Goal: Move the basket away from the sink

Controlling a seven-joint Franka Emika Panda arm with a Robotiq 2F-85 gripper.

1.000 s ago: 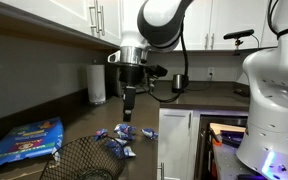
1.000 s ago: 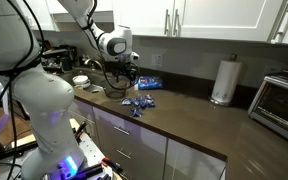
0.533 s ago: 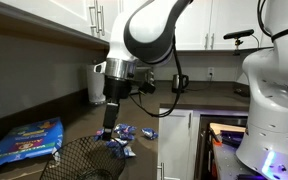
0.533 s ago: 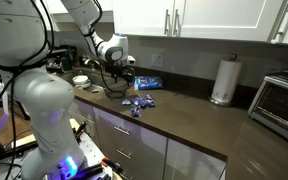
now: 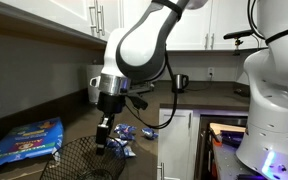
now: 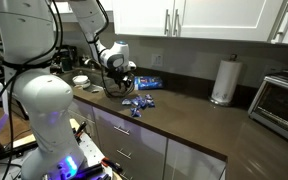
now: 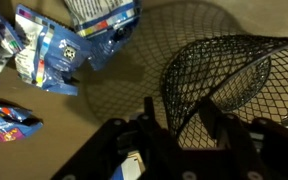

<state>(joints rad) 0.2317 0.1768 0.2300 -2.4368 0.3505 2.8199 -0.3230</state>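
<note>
Your pincer point(image 7: 178, 110) is half open and closing, holding nothing | basket point(image 7: 224, 60) lies just below and ahead, near rim between its tips | you should close on the rim.

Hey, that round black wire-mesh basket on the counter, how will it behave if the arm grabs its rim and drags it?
Probably light: the round black wire-mesh basket is open mesh and looks empty. The rim seems stiff enough to pinch, though the thin mesh may flex. On the smooth dark countertop it should slide, possibly tipping if pulled high.
</note>
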